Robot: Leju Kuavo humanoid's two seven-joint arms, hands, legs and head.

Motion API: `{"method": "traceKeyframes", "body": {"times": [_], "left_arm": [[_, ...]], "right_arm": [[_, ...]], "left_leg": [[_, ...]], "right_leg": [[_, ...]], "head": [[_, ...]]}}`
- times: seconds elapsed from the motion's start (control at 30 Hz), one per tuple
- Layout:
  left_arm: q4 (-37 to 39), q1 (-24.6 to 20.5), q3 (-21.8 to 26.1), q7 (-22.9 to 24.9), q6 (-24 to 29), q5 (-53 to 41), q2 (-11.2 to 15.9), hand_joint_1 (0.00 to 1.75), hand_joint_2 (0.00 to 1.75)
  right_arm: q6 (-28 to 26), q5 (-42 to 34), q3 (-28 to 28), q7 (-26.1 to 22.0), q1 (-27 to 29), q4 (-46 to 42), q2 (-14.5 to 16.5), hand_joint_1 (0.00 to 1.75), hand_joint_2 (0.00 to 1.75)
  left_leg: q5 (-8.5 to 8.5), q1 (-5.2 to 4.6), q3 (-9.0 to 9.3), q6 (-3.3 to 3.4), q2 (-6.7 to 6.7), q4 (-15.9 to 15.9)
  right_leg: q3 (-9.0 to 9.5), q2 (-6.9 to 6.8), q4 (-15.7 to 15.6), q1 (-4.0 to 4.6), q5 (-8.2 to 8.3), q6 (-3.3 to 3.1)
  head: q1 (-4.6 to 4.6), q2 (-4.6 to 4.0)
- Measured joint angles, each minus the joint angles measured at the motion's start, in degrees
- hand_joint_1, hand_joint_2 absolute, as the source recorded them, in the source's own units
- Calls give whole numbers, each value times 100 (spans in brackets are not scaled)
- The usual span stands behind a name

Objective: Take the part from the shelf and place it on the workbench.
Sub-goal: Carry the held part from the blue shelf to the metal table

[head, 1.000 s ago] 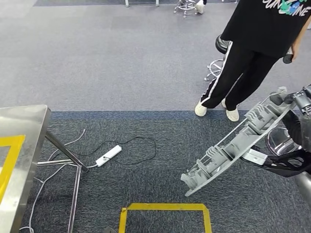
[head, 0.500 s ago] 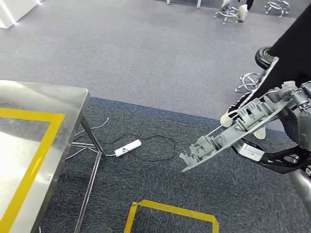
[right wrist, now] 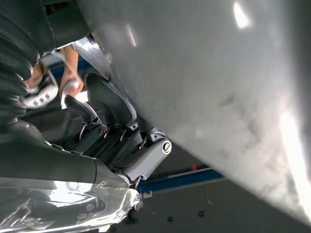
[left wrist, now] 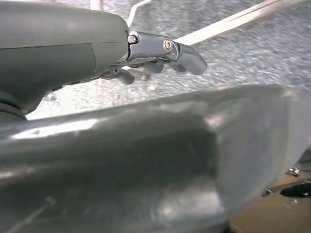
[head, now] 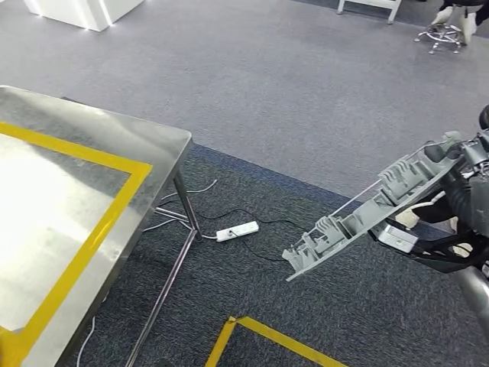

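One long grey ribbed plastic part juts from the right hand gripping its end; swinging round, its free tip could strike the steel desk.

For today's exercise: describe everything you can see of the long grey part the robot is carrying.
The grey part is a long, narrow moulding that looks like plastic, with ribs, clips and raised brackets along its upper face. It hangs in the air over the dark carpet, tilted, its free end lower and pointing toward the steel workbench. The right robot hand holds its higher end. It does not touch the workbench.
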Motion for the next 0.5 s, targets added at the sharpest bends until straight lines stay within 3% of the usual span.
{"method": "traceKeyframes", "body": {"times": [0.07,0.13,0.17,0.23,0.3,0.37,0.43,0.5], "left_arm": [[-3,-13,3,-1,0,-2,9,0,0],[-4,-22,3,-1,0,-2,17,0,0],[-4,-18,3,-1,0,-2,19,0,0],[-4,-9,3,-1,0,-2,25,0,0],[-5,-15,3,0,0,-2,32,0,0],[-6,-27,3,-1,0,-2,37,0,0],[-7,-24,3,-2,0,-7,42,0,0],[-8,-13,6,-1,-1,-22,47,0,0]], "right_arm": [[2,3,8,3,-3,11,10,175,175],[2,4,11,5,6,25,11,175,175],[2,5,13,6,12,31,11,175,175],[2,6,15,6,19,36,13,175,175],[2,5,14,7,19,37,12,175,175],[2,4,15,8,19,38,12,175,175],[2,-2,16,14,19,41,13,175,175],[2,-20,14,23,21,44,12,175,175]], "left_leg": [[-349,-16,-266,-70,399,569],[-600,9,-559,-119,554,1197],[-587,18,-602,-135,578,1301],[-297,27,-366,-140,652,890],[-12,-7,54,-95,936,147],[47,-44,237,-7,1105,-208],[45,-40,236,82,972,-239],[60,-9,259,148,827,-263]], "right_leg": [[27,-175,-37,-4,14,-28],[32,-353,-38,0,10,-40],[34,-437,-37,0,5,-40],[53,-588,-36,-1,-8,-24],[81,-717,-22,25,-41,23],[105,-835,-8,66,-72,79],[137,-956,-22,77,-103,136],[101,-800,130,55,-241,192]], "head": [[-55,0],[-61,0],[-63,0],[-64,0],[-67,0],[-63,0],[-56,0],[-39,1]]}}
